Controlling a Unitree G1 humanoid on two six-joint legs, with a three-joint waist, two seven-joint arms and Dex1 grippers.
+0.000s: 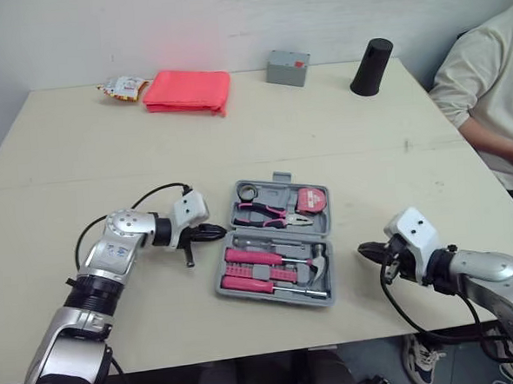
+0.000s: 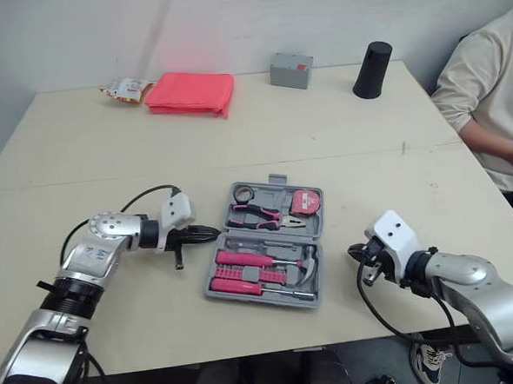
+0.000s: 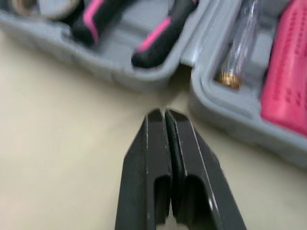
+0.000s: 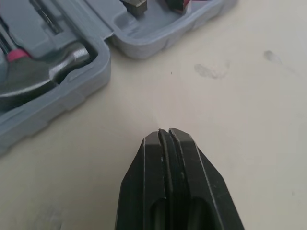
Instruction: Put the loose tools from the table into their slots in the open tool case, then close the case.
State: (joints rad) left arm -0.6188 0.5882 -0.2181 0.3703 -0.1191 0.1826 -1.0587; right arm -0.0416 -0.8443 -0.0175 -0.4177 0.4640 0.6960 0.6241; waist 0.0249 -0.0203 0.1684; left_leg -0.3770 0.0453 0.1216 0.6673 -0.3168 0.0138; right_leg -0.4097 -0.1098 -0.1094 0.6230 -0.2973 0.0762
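The grey tool case (image 1: 230, 289) lies open at the table's front middle. It holds pink-handled pliers (image 1: 262, 213), a pink tape measure (image 1: 310, 200), pink screwdrivers (image 1: 254, 258) and a hammer (image 1: 317, 262). My left gripper (image 1: 220, 231) is shut and empty, low over the table, its tip just left of the case where the two halves join (image 3: 184, 79). A short dark piece (image 1: 189, 253) hangs under that wrist; I cannot tell if it is a tool. My right gripper (image 1: 365, 251) is shut and empty, a short way right of the case's hammer corner (image 4: 72, 91).
At the back of the table lie a snack packet (image 1: 121, 87), a folded pink cloth (image 1: 188, 92), a grey box (image 1: 287, 68) and a black cup (image 1: 372, 66). A person in a cream sleeve (image 1: 485, 82) sits at the right edge.
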